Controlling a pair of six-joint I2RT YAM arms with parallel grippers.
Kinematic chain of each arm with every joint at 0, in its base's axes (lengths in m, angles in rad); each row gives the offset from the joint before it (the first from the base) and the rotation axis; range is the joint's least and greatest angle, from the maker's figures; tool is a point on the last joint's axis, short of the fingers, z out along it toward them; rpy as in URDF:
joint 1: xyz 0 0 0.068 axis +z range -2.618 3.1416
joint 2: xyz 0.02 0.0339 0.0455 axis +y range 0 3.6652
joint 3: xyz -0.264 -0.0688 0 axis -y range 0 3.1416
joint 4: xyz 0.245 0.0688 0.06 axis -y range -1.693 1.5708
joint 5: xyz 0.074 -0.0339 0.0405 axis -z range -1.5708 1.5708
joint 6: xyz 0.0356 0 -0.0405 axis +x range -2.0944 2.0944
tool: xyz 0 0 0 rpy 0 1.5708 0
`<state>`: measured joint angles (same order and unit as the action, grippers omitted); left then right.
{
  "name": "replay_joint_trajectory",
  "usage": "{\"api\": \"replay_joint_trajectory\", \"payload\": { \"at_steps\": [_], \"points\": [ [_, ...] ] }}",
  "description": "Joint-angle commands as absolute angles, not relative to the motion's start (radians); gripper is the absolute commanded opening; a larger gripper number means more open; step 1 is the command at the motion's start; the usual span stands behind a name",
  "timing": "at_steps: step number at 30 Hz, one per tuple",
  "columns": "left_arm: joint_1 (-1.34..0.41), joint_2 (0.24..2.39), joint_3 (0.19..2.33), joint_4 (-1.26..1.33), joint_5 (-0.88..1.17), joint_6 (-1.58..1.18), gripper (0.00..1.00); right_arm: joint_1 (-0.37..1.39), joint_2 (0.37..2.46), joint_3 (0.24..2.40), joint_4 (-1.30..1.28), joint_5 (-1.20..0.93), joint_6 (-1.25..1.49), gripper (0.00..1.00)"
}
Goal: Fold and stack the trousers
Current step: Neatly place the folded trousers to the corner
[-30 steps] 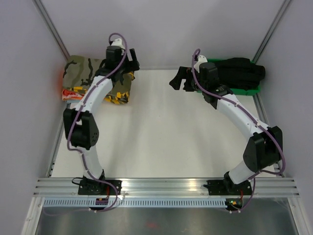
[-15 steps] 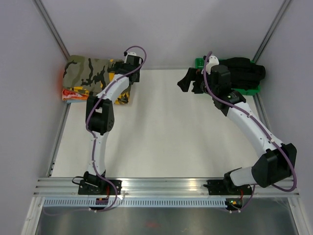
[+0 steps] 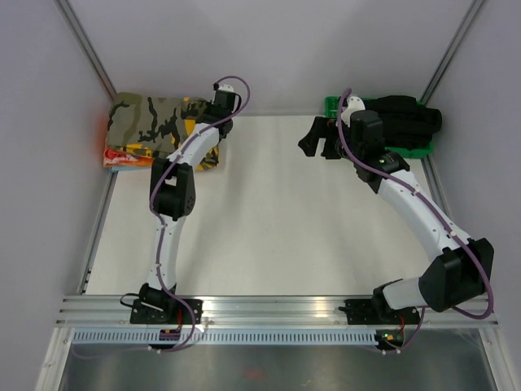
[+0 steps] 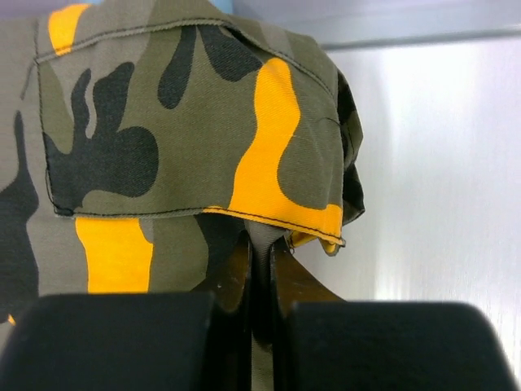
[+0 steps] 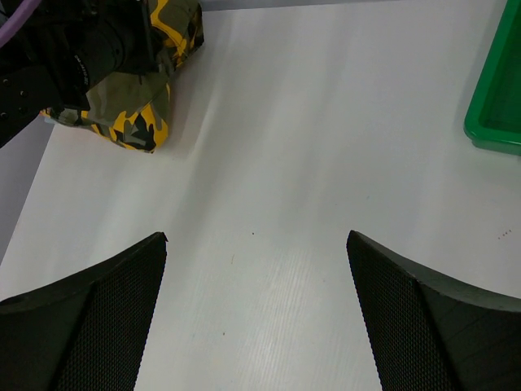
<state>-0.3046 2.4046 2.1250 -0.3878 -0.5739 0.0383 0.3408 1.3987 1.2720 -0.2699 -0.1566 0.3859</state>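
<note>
Trousers (image 3: 151,122) in olive-grey, black and yellow-orange camouflage lie bunched into a thick folded bundle at the far-left corner of the surface (image 3: 269,220), pushed up near the back wall, with their long axis running left to right along that far edge. Their near-left edge rests over a red-orange folded cloth (image 3: 114,156). We see the left claw (image 4: 260,257) clenched at the bundle's right end. In the left wrist view its two fingers stand pressed together with a thin fold of the olive cloth pinched between them, just under a hemmed flap that carries a broad yellow-orange stripe. From that grip nearly all of the garment extends leftward, away from the claw and towards the side wall, while bare surface opens out to the right. We judge this to be the relation the coming move turns on: drawing the pinched edge rightward or towards the near side would unroll the bundle along its length into open room. The left arm is the only one within reach of the cloth. The right claw (image 5: 256,244) hangs released, fingers spread wide over bare surface, well apart from the trousers on the far-right side, just beside the green tray (image 3: 411,151) that holds a plain black garment (image 3: 399,114). In its wrist view the trousers show only at the upper left, far ahead
</note>
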Motion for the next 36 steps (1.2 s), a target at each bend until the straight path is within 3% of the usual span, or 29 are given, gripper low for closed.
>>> {"api": "replay_joint_trajectory", "payload": {
  "at_steps": [1, 10, 12, 13, 15, 16, 17, 25, 29, 36],
  "points": [
    [-0.262, 2.421, 2.241, -0.319, -0.568, 0.022, 0.02, 0.334, 1.374, 1.307, -0.285, -0.132, 0.356, 0.98],
    [-0.190, 2.405, 2.324, -0.285, -0.468, 0.031, 0.02, 0.333, 1.377, 1.321, -0.294, -0.121, 0.365, 0.98],
    [-0.192, 2.379, 2.280, -0.287, -0.387, 0.026, 0.09, 0.333, 1.382, 1.333, -0.299, -0.124, 0.371, 0.98],
    [-0.193, 2.356, 2.258, -0.282, -0.361, 0.022, 0.37, 0.331, 1.385, 1.338, -0.302, -0.123, 0.371, 0.98],
    [-0.198, 2.286, 2.211, -0.296, -0.293, -0.024, 0.83, 0.331, 1.385, 1.356, -0.313, -0.106, 0.362, 0.98],
    [-0.199, 2.257, 2.201, -0.310, -0.284, -0.038, 0.94, 0.331, 1.385, 1.365, -0.319, -0.097, 0.357, 0.98],
    [-0.199, 2.194, 2.178, -0.340, -0.272, -0.066, 0.98, 0.330, 1.385, 1.382, -0.325, -0.074, 0.348, 0.98],
    [-0.202, 1.752, 1.999, -0.495, 0.026, -0.172, 1.00, 0.325, 1.307, 1.424, -0.387, -0.006, 0.316, 0.98],
    [-0.206, 1.502, 1.757, -0.535, 0.202, -0.228, 1.00, 0.322, 1.189, 1.385, -0.419, 0.072, 0.301, 0.98],
    [-0.206, 1.016, 1.396, -0.609, 0.141, -0.207, 1.00, 0.322, 0.924, 1.229, -0.508, 0.133, 0.304, 0.98]
  ]
}}
